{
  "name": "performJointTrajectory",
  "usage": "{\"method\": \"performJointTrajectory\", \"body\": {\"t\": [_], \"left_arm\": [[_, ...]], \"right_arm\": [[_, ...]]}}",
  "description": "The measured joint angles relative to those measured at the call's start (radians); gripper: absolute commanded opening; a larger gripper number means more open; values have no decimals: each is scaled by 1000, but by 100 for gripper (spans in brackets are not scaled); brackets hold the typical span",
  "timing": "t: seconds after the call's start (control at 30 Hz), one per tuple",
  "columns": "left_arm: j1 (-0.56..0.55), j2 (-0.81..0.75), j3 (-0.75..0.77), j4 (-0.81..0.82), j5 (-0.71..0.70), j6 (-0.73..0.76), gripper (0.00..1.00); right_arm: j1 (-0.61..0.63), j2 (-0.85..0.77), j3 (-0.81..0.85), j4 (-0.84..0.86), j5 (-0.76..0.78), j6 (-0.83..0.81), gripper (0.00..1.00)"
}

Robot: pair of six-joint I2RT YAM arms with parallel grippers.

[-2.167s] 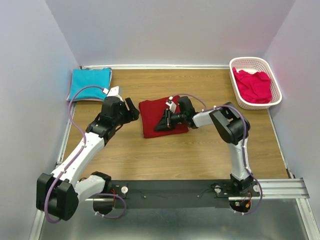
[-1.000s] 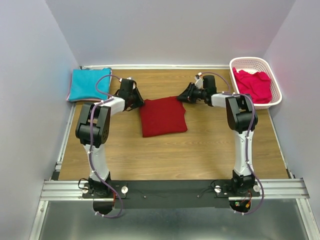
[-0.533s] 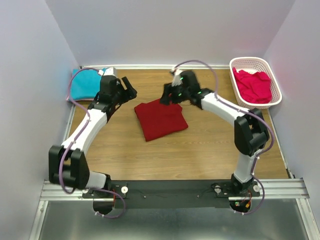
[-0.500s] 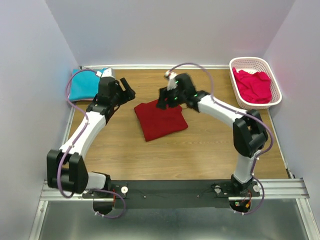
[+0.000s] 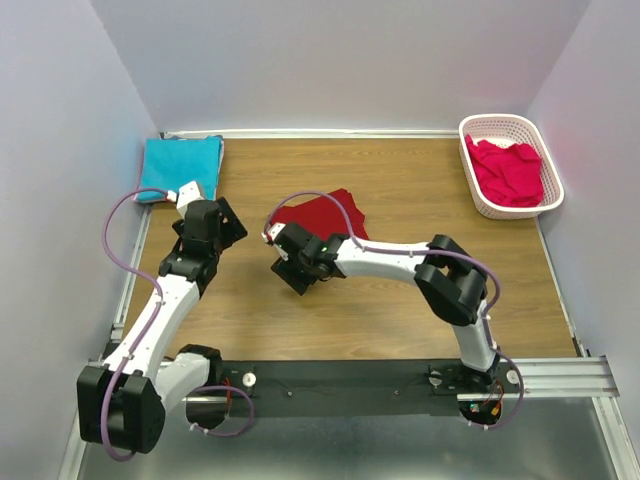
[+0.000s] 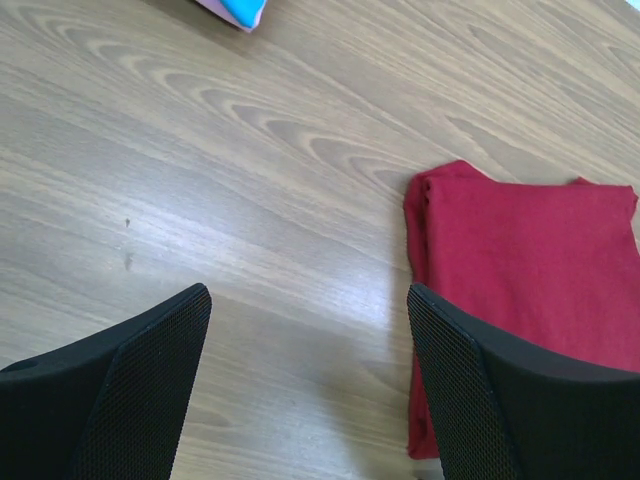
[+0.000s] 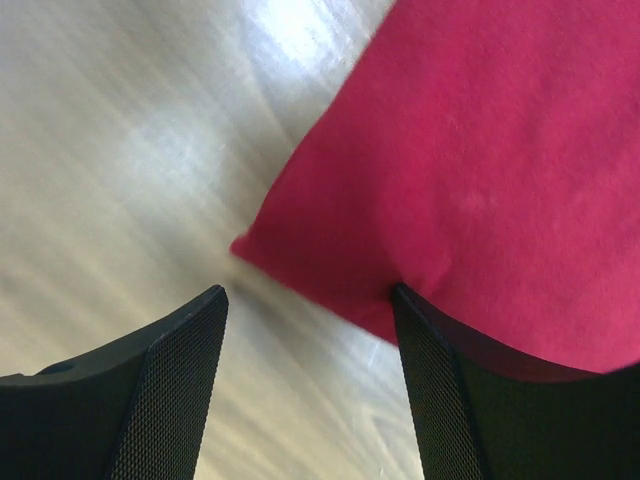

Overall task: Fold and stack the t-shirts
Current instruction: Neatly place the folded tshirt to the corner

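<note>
A folded dark red t-shirt (image 5: 318, 212) lies mid-table, its near part covered by my right arm. My right gripper (image 5: 290, 264) hovers open at its near left corner; in the right wrist view the gripper (image 7: 309, 295) has that corner of the shirt (image 7: 470, 150) between its fingers, ungripped, the right finger against the cloth edge. My left gripper (image 5: 222, 226) is open over bare wood left of the shirt (image 6: 530, 260), nothing between its fingers (image 6: 307, 300). A folded turquoise t-shirt (image 5: 180, 165) lies at the far left. A pinkish-red t-shirt (image 5: 508, 170) sits crumpled in the basket.
The white latticed basket (image 5: 510, 122) stands at the far right corner. White walls close in the table on the left, far and right sides. A corner of the turquoise shirt (image 6: 243, 10) shows at the top of the left wrist view.
Both grippers have opened and pulled back from the red shirt's far edge toward me. The right one swung to the shirt's near left corner; the left one dropped back left of it.
</note>
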Motion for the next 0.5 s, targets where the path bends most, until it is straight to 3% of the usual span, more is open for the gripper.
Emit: {"method": "performJointTrajectory", "body": {"t": [0.23,0.5], "left_arm": [[6,34,2,1,-16,-5,88],[35,45,2,2,-15,-8,88]], "right_arm": [[47,83,82,-10,125,-57,70],[66,88,89,-9,164,-75,71]]}}
